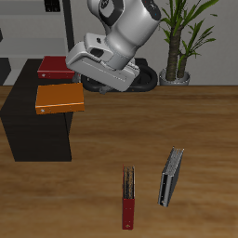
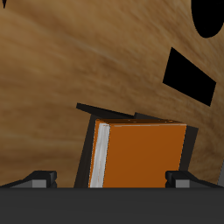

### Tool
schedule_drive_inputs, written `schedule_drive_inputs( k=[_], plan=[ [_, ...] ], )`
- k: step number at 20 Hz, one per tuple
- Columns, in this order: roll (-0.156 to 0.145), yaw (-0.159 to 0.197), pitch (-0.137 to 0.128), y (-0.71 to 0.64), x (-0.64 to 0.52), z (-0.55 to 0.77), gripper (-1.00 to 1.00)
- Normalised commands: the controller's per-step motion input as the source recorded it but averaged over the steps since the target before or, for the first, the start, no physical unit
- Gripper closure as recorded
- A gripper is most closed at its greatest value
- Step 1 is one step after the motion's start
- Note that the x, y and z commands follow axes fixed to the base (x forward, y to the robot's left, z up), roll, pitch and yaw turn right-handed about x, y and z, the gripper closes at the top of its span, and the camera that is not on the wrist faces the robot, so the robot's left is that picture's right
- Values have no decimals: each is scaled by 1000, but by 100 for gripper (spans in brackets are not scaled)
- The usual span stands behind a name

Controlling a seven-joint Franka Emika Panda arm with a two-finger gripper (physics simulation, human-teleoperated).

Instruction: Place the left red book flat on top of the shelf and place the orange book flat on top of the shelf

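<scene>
Arm reaches forward from the table's back, forearm sloping down toward the black-cabinet side. Wrist bent, hand (image 1: 78,85) pitched low and clearly tilted. Two fingers (image 2: 39,178) show as dark tips in wrist view, spread well apart on either side of the orange cover, not gripping it.

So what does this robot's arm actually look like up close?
The arm is made of rounded, glossy white shells with dark grey joints between them. Its hand is a boxy pale-grey block. The fingers are small, dark, blocky tips. No cables or markings are visible.
</scene>
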Motion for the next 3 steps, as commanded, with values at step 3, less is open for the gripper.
schedule_drive_inputs(
  k=[3],
  plan=[
    [100,7,-42,407,-99,-39,-100]
  ],
)
